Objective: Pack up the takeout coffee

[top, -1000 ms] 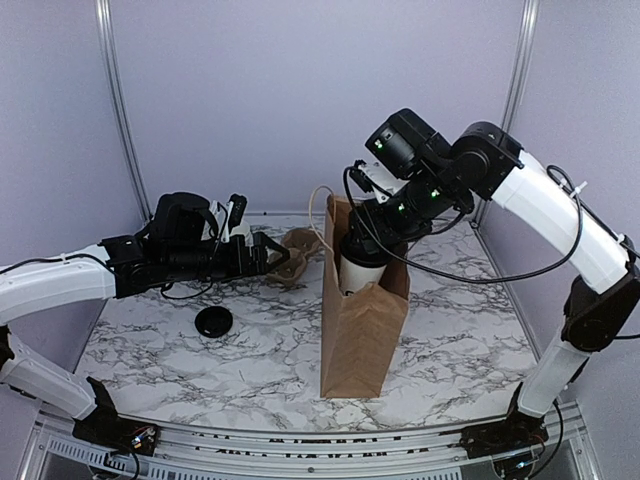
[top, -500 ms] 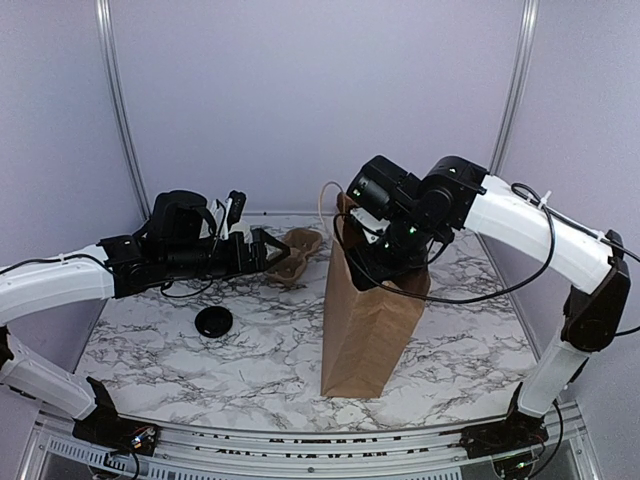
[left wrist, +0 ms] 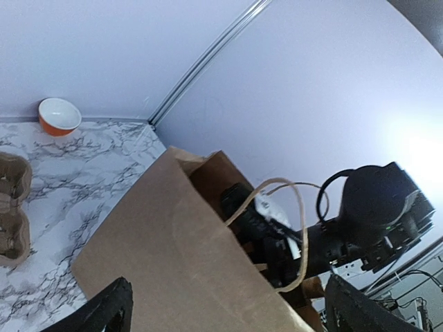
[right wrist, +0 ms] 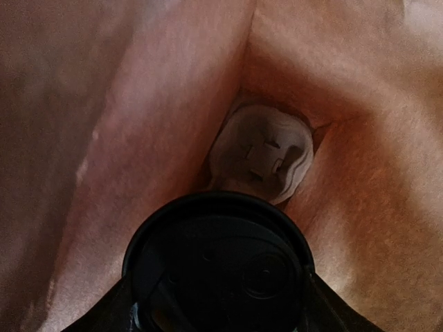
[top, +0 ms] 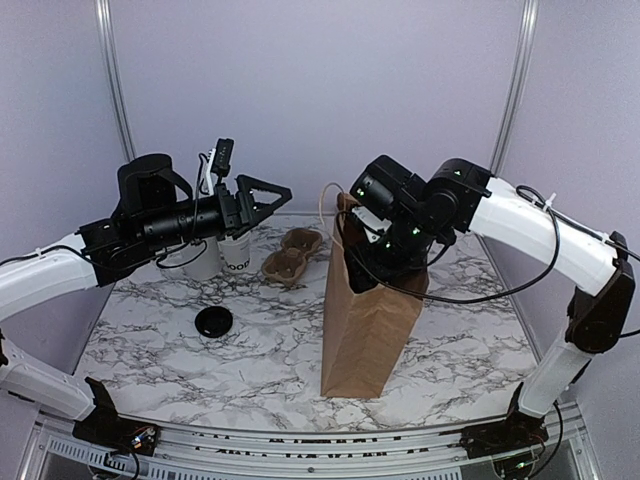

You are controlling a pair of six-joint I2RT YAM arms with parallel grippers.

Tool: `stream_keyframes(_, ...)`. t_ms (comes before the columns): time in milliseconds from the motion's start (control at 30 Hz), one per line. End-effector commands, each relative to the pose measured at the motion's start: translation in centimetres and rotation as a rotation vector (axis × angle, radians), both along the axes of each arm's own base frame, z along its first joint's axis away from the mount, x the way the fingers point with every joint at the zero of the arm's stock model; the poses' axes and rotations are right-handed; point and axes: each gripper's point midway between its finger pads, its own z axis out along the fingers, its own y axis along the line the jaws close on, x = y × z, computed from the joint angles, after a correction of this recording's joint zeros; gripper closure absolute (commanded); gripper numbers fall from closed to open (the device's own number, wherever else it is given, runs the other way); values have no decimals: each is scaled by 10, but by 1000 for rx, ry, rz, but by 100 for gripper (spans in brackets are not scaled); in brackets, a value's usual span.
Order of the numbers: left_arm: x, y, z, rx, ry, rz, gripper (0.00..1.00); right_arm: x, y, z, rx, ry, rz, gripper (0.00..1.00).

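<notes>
A: Looking for the coffee [right wrist: 218, 266].
B: Found it. Deep in the bag [top: 362, 330], pinched in the right claw [right wrist: 218, 315]. Closed partway, gripping the cup from both sides.
A: Standing up or tipped?
B: Standing up, by the look of it. Black top facing the claw, bottom pointing straight down and away from it.
A: And under that?
B: Below the claw, the bag's floor, with a white thing [right wrist: 261, 153] lying on it. Can't tell how far down. Probably not set down yet.
A: Room around?
B: Tight. Brown paper walls close on every side of the claw. Open only above, at the bag's mouth.
A: So what next?
B: Best guess: lower a little, let go, then pull straight up. No sideways moves, likely to push a wall and tip the bag.
A: And the left claw [top: 268, 196]?
B: Wide open, holding nothing. Up in the air, outside the bag, well apart from the coffee. Much farther off than the right one. Lots of free air around it. Below it, a tray [top: 290, 255] and a spare lid [top: 213, 321] on the tabletop [top: 250, 370].
</notes>
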Motion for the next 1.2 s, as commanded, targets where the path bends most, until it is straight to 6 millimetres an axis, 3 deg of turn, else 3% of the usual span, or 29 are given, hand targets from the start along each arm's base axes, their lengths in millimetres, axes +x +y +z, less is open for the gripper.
stream_keyframes(0, -14, -13, 49, -112, -97, -95, 4, -6, 1, 4, 35, 8, -1, 50)
stream_keyframes(133, -9, -30, 58, -118, -100, -122, 14, -6, 2, 4, 36, 7, 3, 50)
stream_keyframes(300, 10, -53, 39, -39, -45, -101, 36, -8, 1, 2, 36, 11, 5, 51)
stream_keyframes(400, 9, -67, 31, 32, -52, -102, 45, -9, 0, 2, 35, 12, 6, 51)
stream_keyframes(800, 6, -63, 22, 85, -68, -37, 100, -11, -2, 2, 26, 17, 11, 51)
stream_keyframes(1033, -22, -41, 34, 40, -121, -7, 100, -12, -4, 2, 10, 26, 17, 51)
stream_keyframes(1167, -33, -29, 30, 24, -113, 19, 100, -15, -2, -2, 7, 47, 25, 51)
